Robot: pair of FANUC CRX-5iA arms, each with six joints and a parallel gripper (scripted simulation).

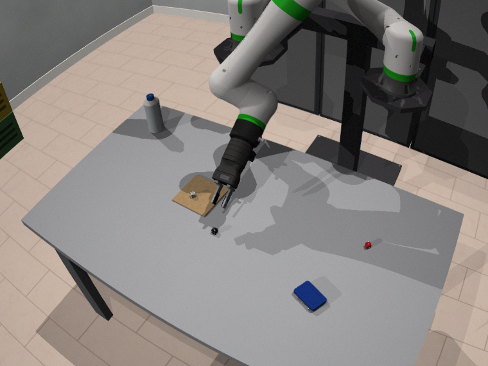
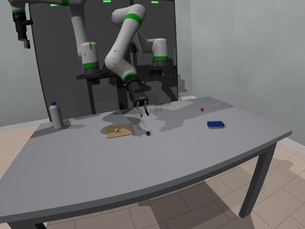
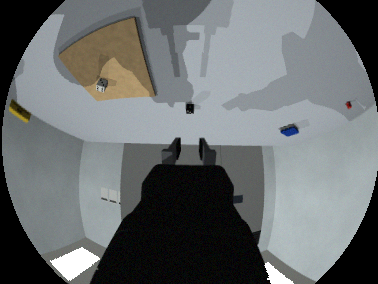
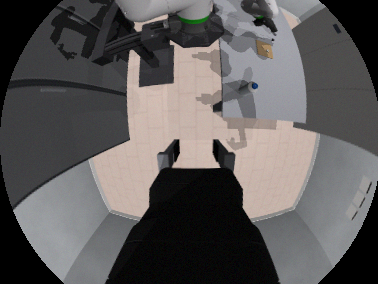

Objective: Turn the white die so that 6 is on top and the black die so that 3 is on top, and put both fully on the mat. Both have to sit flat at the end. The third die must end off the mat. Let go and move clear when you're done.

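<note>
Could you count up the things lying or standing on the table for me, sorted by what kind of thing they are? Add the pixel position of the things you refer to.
Dice: 3 (white [image 1: 192,194] [image 2: 116,130] [image 3: 101,85], black [image 1: 214,230] [image 2: 148,133] [image 3: 190,108], red [image 1: 367,244] [image 2: 202,109] [image 3: 348,105])
Mats: 1 (tan [image 1: 199,207] [image 2: 124,133] [image 3: 122,45] [image 4: 260,46])
Bottles: 1 (grey, blue cap [image 1: 154,115] [image 2: 56,117] [image 4: 251,86])
Flat boxes: 1 (blue top [image 1: 310,295] [image 2: 215,124] [image 3: 289,130])
Total: 6

White die [image 1: 192,194] [image 2: 116,130] [image 3: 102,85] sits flat on the tan mat [image 1: 196,202] [image 2: 124,133] [image 3: 120,82] [image 4: 263,50]; black die [image 1: 214,230] [image 2: 148,133] [image 3: 190,108] rests on the bench just beside the mat; red die [image 1: 367,244] [image 2: 202,109] [image 3: 348,105] lies well apart from it.
</note>
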